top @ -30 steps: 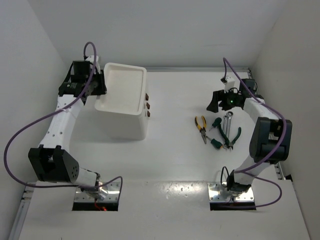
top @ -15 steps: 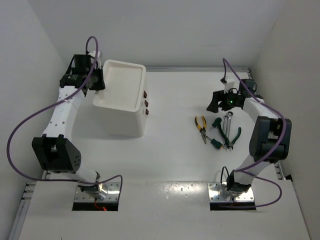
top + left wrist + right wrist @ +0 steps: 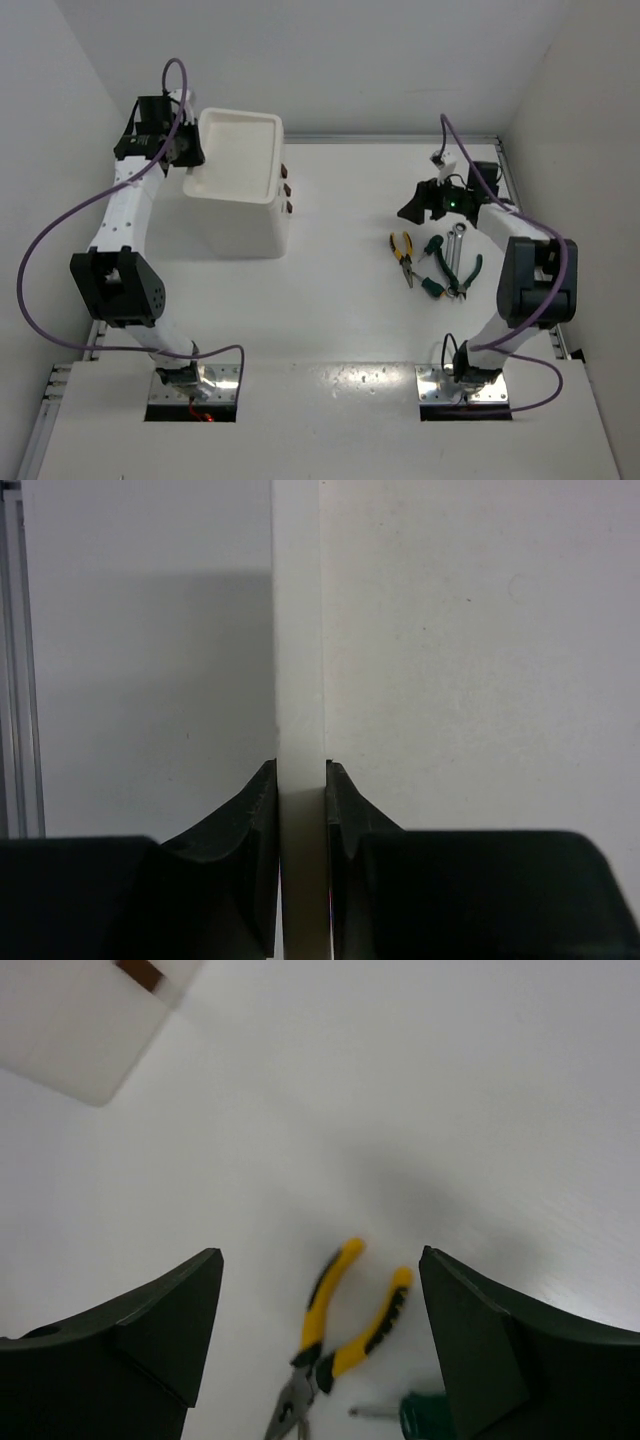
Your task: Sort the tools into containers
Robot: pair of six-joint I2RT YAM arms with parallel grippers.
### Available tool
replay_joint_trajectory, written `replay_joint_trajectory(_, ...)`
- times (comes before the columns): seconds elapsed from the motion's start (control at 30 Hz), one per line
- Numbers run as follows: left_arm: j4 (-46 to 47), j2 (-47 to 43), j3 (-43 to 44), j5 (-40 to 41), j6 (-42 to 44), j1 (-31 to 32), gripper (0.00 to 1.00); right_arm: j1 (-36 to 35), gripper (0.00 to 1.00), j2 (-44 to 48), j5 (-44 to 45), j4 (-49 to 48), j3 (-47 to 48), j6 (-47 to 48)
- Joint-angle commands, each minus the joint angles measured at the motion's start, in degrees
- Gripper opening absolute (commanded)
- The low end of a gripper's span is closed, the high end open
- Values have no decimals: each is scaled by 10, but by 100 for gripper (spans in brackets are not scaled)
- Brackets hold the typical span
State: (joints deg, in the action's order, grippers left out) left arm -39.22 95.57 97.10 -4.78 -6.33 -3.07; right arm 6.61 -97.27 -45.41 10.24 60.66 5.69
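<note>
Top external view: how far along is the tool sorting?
Nothing done: the drawer unit has an empty tray top. In hand: left tool clamps the unit's rim; right tool hovers open near the yellow-handled pliers. Left: all tools, lying on the table.

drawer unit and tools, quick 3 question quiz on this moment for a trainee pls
1. True or false: the left pincer is shut on the rim of the drawer unit.
2. Which tool lies between the fingers of the right pincer in the right wrist view? A yellow-handled pliers B hammer C tape measure
3. Fill in: the right pincer is ____ (open or shut).

Key: 1 true; 2 A; 3 open
</note>
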Motion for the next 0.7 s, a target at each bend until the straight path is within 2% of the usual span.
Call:
replay_joint_trajectory(0.0, 35, -2, -13, -67, -4, -37, 0, -54, 78, 59, -107, -321, -79, -109)
replay_joint_trajectory(0.03, 35, -2, -22, -114, 3, -42, 0, -67, 75, 50, -115, -359, -79, -109)
replay_joint_trajectory(0.1, 35, 5, -29, -161, 10, -48, 0, -97, 66, 11, -154, -359, -18, -119)
replay_joint_trajectory(0.13, 28, 5, -29, -168, 16, -48, 0, -103, 63, -36, -182, -395, 26, -143)
replay_joint_trajectory(0.23, 28, 11, -29, -162, 16, -48, 0, -130, 59, -93, -196, -427, 88, -191)
replay_joint_trajectory(0.43, 22, -8, -34, -127, 30, -9, 0, -190, 53, -164, -173, -471, 194, -186)
replay_joint_trajectory(0.5, 22, -14, -39, -120, 30, -3, 0, -204, 51, -175, -167, -489, 199, -186)
replay_joint_trajectory(0.67, 22, -20, -50, -115, 30, 3, 0, -256, 52, -175, -152, -521, 177, -169)
